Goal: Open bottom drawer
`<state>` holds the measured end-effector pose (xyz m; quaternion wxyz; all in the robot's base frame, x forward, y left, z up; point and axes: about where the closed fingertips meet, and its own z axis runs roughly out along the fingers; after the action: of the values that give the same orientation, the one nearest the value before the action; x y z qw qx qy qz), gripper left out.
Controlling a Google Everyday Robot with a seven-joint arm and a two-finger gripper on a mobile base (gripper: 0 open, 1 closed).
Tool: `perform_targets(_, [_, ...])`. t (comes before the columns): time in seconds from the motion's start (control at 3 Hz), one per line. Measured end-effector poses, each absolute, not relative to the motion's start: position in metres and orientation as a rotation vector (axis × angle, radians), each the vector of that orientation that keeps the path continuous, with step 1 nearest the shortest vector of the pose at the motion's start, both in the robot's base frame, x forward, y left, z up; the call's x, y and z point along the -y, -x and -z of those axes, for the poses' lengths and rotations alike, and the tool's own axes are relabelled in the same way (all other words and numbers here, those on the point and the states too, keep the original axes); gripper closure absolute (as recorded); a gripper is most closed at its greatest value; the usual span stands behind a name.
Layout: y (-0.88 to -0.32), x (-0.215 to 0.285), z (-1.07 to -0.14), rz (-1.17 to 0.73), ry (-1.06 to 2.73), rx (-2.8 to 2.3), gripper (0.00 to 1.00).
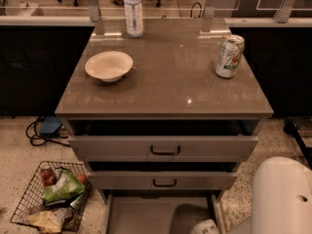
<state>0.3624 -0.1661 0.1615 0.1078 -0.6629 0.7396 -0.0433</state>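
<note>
The cabinet has three light-grey drawers. The bottom drawer (pixel 146 213) is pulled out toward me; its plain grey tray shows at the lower edge of the camera view, and its front and handle are cut off below. The top drawer (pixel 165 147) and middle drawer (pixel 164 180) with black handles also stand slightly out. My white arm (pixel 282 199) fills the lower right corner. A white part of the arm or gripper (pixel 204 226) sits at the bottom edge over the drawer's right side; the fingers are out of view.
On the cabinet top (pixel 165 82) stand a white bowl (pixel 108 65), a plastic bottle (pixel 133 11) and a green-and-white can (pixel 229 56). A wire basket (pixel 51 196) with snack bags sits on the floor at the left, with cables (pixel 41 133) behind it.
</note>
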Motion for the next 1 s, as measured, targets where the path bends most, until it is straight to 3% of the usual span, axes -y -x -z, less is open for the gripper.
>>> perform_targets(1.0, [-0.3574, 0.1646, -0.1626, 0.100, 1.977, -2.173, 1.00])
